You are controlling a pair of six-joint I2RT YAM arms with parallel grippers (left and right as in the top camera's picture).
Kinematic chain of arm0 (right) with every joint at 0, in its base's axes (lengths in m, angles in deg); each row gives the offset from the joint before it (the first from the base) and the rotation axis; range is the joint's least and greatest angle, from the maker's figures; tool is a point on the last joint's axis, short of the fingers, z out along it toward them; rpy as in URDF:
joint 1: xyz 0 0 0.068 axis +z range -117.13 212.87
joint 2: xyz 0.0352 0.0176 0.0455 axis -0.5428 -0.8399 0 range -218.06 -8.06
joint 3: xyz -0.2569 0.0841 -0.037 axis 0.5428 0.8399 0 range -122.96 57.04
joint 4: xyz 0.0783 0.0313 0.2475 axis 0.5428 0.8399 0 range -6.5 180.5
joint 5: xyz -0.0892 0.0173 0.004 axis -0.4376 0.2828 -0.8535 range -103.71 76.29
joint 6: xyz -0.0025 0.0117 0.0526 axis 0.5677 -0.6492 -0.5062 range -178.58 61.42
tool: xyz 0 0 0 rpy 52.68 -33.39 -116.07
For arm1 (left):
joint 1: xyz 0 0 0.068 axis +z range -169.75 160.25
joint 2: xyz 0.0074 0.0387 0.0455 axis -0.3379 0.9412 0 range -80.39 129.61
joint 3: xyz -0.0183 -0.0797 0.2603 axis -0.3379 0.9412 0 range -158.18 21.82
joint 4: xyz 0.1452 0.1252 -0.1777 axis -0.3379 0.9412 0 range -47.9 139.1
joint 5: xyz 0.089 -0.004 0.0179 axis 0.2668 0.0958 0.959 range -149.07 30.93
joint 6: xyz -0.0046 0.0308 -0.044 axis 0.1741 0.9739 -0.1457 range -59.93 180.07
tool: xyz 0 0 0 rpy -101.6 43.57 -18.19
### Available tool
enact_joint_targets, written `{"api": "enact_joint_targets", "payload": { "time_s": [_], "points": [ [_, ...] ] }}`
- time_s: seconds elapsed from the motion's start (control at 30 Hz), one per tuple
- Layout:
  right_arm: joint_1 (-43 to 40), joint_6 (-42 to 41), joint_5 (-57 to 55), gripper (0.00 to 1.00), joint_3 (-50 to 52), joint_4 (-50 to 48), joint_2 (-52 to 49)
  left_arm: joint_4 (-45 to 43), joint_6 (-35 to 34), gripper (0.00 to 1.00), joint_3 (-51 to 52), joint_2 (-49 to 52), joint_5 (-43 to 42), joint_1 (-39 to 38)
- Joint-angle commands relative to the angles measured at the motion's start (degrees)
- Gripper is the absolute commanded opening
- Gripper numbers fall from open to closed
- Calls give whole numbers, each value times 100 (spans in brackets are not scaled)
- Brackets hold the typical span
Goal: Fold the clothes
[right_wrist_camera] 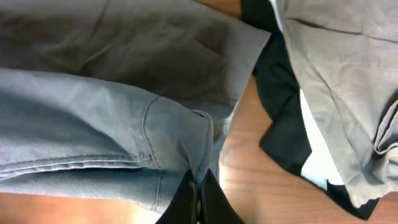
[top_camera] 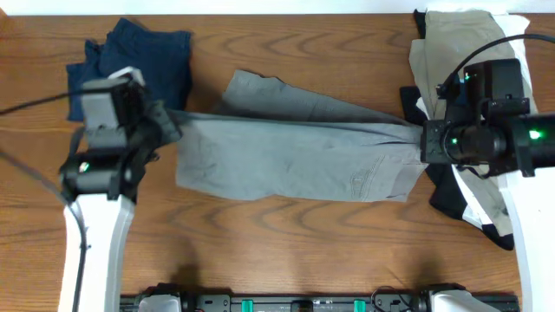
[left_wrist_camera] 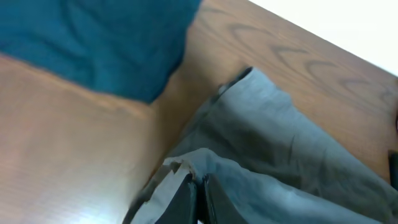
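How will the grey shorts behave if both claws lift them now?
Likely floppy: the grey shorts bunch into folds at the left claw and right claw, so the middle should sag. Probably light, as the fabric looks thin. The pinched edges look narrow, so they might slip under a hard pull.

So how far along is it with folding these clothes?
Early on. The navy garment lies set aside, possibly folded. The left gripper and right gripper are pinching the grey shorts, stretched flat between them, not yet folded. The khaki, black and white pile waits.
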Motion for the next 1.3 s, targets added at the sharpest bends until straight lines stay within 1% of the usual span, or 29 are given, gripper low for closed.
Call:
{"api": "enact_joint_targets", "payload": {
  "time_s": [0.0, 0.1, 0.2, 0.3, 0.4, 0.6, 0.7, 0.83, 0.87, 0.9, 0.93, 0.97, 1.0, 1.03, 1.07, 1.13, 1.23, 1.27],
  "points": [
    [-280, 42, -306, 1, 479, -439, -136, -393, 39, 6, 7, 494, 94, -299],
    [-391, 70, -310, 1, 1005, -1161, -170, -752, 72, 6, 7, 970, 142, -483],
    [-468, 131, -308, 1, 1633, -2140, -195, -1123, 96, 6, 7, 1456, 334, -586],
    [-538, 131, -208, 1, 2234, -3193, -238, -1561, 98, 6, 7, 1923, 354, -608],
    [-584, 133, -199, 1, 2664, -4035, -315, -1980, 98, 6, 7, 2319, 352, -608],
    [-592, 264, -181, 1, 3136, -5169, -632, -2649, 96, 6, 7, 2894, 352, -608],
    [-592, 262, -181, 1, 3191, -5495, -935, -2885, 96, 6, 7, 3115, 350, -623],
    [-595, 262, -197, 1, 3191, -5821, -1355, -3176, 98, 8, 7, 3335, 350, -693],
    [-603, 260, -208, 1, 3191, -5921, -1453, -3246, 98, 21, 7, 3362, 350, -710],
    [-610, 260, -205, 9, 3191, -6030, -1537, -3303, 98, 44, 7, 3397, 352, -734],
    [-614, 260, -205, 19, 3191, -6137, -1600, -3329, 98, 67, 7, 3401, 352, -743],
    [-616, 260, -201, 35, 3191, -6227, -1622, -3359, 101, 80, 7, 3405, 354, -745],
    [-619, 260, -203, 45, 3189, -6334, -1620, -3388, 168, 90, 7, 3405, 356, -745],
    [-621, 258, -201, 52, 3176, -6367, -1606, -3410, 317, 99, 7, 3403, 358, -737],
    [-632, 234, -199, 61, 3141, -6358, -1569, -3418, 472, 98, 4, 3390, 417, -726],
    [-649, 212, -101, 70, 3049, -6273, -1471, -3327, 669, 98, 2, 3309, 632, -682],
    [-680, 155, 133, 73, 2894, -5888, -1220, -2975, 861, 98, 0, 3082, 675, -590],
    [-691, 103, 184, 75, 2828, -5687, -1128, -2837, 870, 98, 0, 3012, 675, -570]
  ]
}}
